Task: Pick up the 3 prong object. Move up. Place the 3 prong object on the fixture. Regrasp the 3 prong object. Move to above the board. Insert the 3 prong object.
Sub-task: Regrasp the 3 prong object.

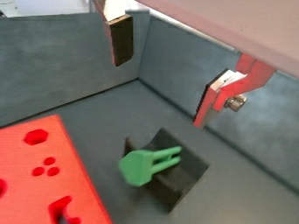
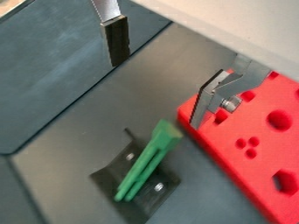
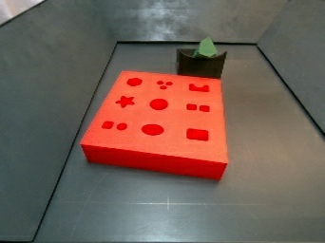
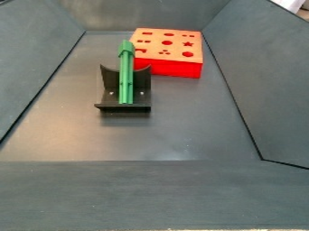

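we see the gripper [image 1: 176, 66] only in both wrist views, its fingers [image 2: 114, 35] spread wide and empty, above the floor. one green 3 prong object [image 4: 126, 68] rests in the one dark notched fixture [image 4: 108, 97], beside the one red board [image 3: 155, 119]; a side view shows its star, circle and square holes.

No text, label, brand, number or sign can be read in any view. The board [image 3: 159, 119] carries only cut-out shapes, among them a star, circles, squares and an oval, with no lettering. The 3 prong object [image 4: 126, 72], the fixture [image 4: 111, 97] and the grey floor are plain. The tool [image 1: 176, 66], at the upper part of both wrist views with its fingers spread apart and nothing between them, bears no markings either.
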### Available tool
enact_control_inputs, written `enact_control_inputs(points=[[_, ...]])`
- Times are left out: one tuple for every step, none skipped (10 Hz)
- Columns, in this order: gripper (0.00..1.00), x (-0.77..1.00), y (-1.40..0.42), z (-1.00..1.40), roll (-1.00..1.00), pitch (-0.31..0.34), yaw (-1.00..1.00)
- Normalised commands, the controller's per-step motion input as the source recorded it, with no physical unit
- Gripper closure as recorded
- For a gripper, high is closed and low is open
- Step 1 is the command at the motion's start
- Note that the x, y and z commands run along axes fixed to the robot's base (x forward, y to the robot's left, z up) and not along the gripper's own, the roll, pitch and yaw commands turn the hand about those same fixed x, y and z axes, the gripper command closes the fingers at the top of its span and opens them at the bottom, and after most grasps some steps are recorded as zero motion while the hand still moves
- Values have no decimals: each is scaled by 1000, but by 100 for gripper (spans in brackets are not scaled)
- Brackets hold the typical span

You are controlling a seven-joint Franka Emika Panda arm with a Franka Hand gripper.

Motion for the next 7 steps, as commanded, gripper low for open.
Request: enact_control_inputs(points=[[0,63,-30,-5,1000,72,61],[0,79,-35,0,1000,90,68],[0,90,-37,-4,1000,105,76],[0,98,-39,-9,1000,122,85],[0,106,-42,-6,1000,145,99],[0,111,-49,-10,1000,172,124],[0,111,-50,-7,1000,191,152]])
